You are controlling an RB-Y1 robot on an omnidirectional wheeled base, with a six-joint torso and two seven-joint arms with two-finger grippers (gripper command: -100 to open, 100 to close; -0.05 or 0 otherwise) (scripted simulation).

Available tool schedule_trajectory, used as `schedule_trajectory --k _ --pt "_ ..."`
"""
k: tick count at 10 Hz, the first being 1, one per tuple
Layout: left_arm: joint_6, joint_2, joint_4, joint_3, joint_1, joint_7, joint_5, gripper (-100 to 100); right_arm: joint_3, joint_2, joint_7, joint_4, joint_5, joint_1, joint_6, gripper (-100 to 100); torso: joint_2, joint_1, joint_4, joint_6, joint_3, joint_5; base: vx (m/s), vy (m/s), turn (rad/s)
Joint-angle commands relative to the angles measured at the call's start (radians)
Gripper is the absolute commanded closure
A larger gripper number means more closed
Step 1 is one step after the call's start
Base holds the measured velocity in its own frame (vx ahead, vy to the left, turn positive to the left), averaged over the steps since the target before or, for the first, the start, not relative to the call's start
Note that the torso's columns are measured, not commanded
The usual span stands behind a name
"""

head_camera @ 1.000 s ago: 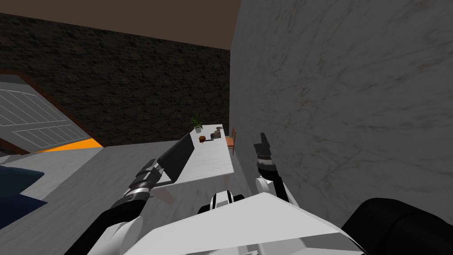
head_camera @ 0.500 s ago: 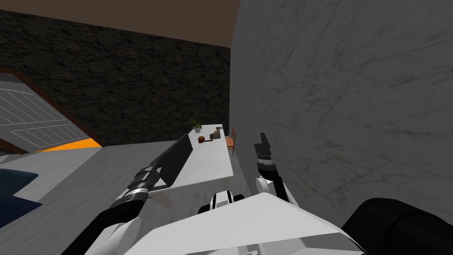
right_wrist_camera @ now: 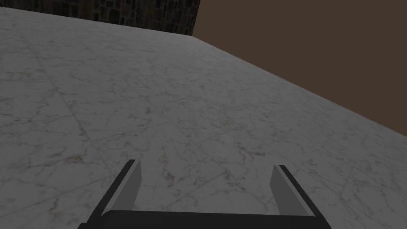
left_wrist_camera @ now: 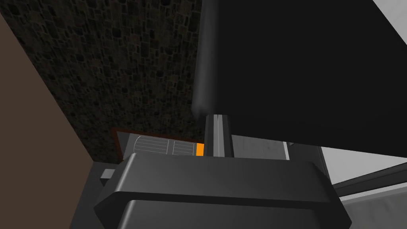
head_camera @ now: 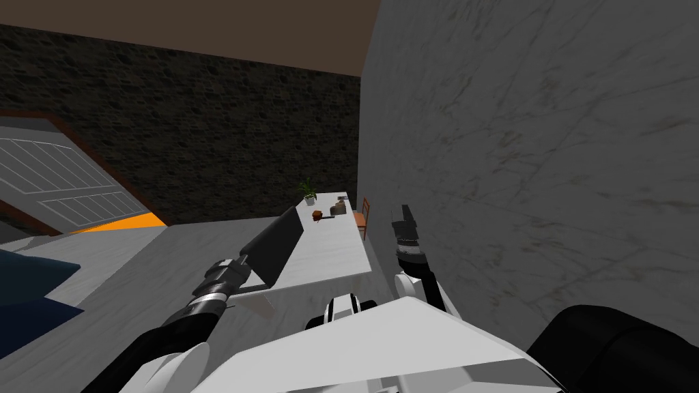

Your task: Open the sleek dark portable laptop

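The dark laptop stands at the near end of a long white table, its lid raised steeply. My left gripper sits at the lid's near upper corner. In the left wrist view its fingers are pressed together with nothing between them, their tips just below the black lid. Whether they touch the lid I cannot tell. My right gripper is held up beside the marble wall, and its fingers stand wide apart with nothing between them.
A potted plant, a small brown object and a grey box sit at the table's far end, with an orange chair beside it. A marble wall is close on the right. A dark blue shape lies at the left.
My left gripper has gone from open to shut and drawn back slightly from the lid. The head view has shifted a little; the right arm has stayed put.
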Motion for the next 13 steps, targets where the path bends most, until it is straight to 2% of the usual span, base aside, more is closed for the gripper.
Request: schedule_trajectory --k 1,3,4,5,13 --pt "0.064 -0.019 -0.052 0.003 0.024 0.05 0.047 100 0.0 0.0 0.0 0.0 0.0 0.0 0.0 0 0.0 0.001 0.0 0.0 0.0 0.001 0.041 0.151 0.02" --pt "0.111 -0.033 -0.092 0.004 0.041 0.086 0.082 100 0.0 0.0 0.0 0.0 0.0 0.0 0.0 0 0.0 0.001 0.0 0.001 0.0 0.001 0.021 0.135 0.02" --pt "0.088 -0.027 -0.079 0.003 0.039 0.072 0.073 100 0.0 0.0 0.0 0.0 0.0 0.0 0.0 0 0.001 0.001 0.0 0.0 0.001 0.001 0.006 0.063 0.003" --pt "0.104 0.008 -0.083 0.001 0.042 0.073 0.069 -100 0.0 0.0 0.0 0.0 0.0 0.0 0.0 0 0.002 -0.003 0.0 0.001 0.001 0.0 -0.036 0.038 -0.096" --pt "0.159 0.154 -0.082 -0.003 0.059 0.058 0.041 -100 0.0 0.0 0.0 0.0 0.0 0.0 0.0 0 0.003 -0.001 0.001 0.0 0.002 -0.001 -0.025 0.041 -0.066"
